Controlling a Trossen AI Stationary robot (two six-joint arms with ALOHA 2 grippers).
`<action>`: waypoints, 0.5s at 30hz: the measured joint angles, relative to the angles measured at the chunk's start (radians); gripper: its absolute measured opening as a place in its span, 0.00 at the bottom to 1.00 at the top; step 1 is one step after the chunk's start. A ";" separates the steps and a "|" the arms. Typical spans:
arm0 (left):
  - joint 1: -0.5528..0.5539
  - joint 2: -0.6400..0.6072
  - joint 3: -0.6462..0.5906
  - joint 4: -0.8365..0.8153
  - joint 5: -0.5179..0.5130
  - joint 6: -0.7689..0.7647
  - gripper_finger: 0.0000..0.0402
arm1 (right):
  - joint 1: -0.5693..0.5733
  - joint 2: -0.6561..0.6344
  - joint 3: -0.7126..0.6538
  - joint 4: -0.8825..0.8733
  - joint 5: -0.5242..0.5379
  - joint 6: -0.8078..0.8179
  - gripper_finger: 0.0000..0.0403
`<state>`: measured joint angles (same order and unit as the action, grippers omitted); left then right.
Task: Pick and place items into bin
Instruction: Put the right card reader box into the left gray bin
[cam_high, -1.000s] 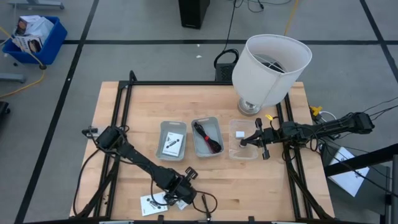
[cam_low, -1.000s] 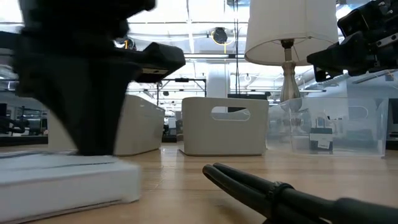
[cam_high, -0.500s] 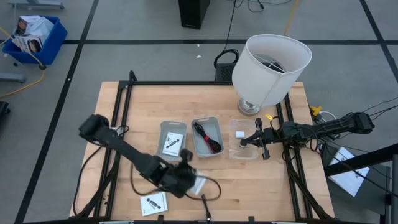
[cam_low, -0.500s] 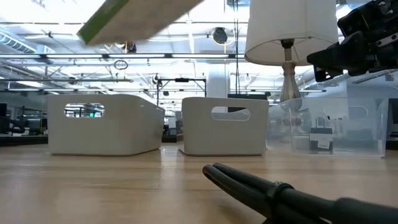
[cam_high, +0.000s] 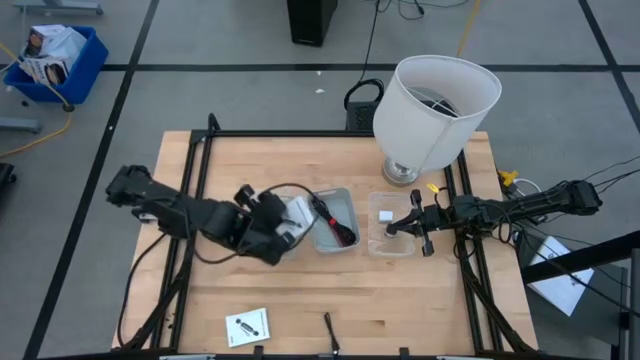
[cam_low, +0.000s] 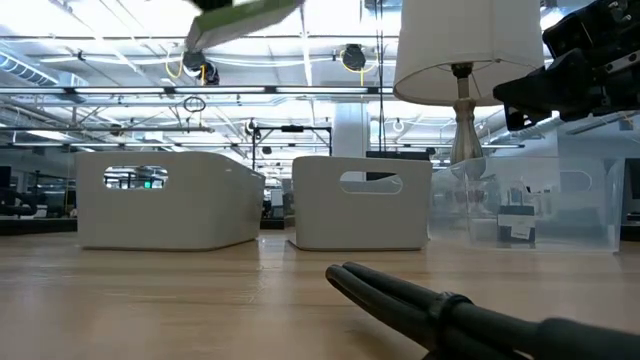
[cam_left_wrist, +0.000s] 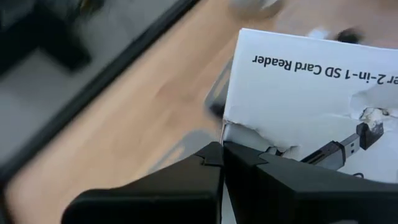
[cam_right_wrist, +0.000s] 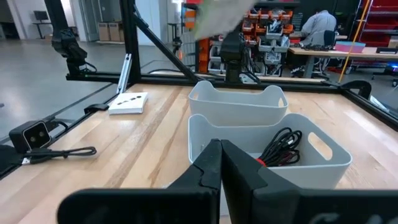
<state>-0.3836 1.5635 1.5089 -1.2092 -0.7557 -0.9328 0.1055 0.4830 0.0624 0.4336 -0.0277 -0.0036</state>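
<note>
White card box (cam_high: 298, 212) marked "2-in-1 SD Card Reader" is pinched in the left gripper (cam_high: 283, 220), whose fingers (cam_left_wrist: 205, 163) clamp its edge; it hangs in the air over the left grey bin (cam_high: 268, 232), which it mostly hides from above. Just right of it, the middle grey bin (cam_high: 334, 220) holds a black-and-red cable bundle (cam_high: 333, 221). Further right, the clear bin (cam_high: 390, 226) holds a small white block (cam_high: 384, 214) at its far side. The right gripper (cam_high: 394, 228) hovers over this clear bin with its fingers (cam_right_wrist: 214, 163) pressed together on nothing. Behind the clear bin, at the table's far right, stands a large white lampshade (cam_high: 436, 108) on its lamp base. Near the table's front edge, a second white card (cam_high: 247, 326) lies flat on the wood (cam_high: 420, 300), and a thin black folded cable lies to its right, well apart from the bins.
</note>
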 joint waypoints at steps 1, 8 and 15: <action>0.008 0.003 -0.001 -0.036 0.013 -0.059 0.01 | 0.000 0.000 0.000 0.003 0.000 0.000 0.00; 0.071 0.009 -0.112 -0.070 0.135 -0.294 0.01 | 0.000 0.000 0.000 0.004 0.000 0.004 0.00; 0.128 0.008 -0.270 -0.021 0.257 -0.411 0.01 | 0.000 0.000 0.000 0.004 -0.002 0.019 0.00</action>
<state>-0.2557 1.5719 1.2388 -1.2302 -0.4991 -1.3436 0.1058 0.4828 0.0624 0.4374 -0.0292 0.0151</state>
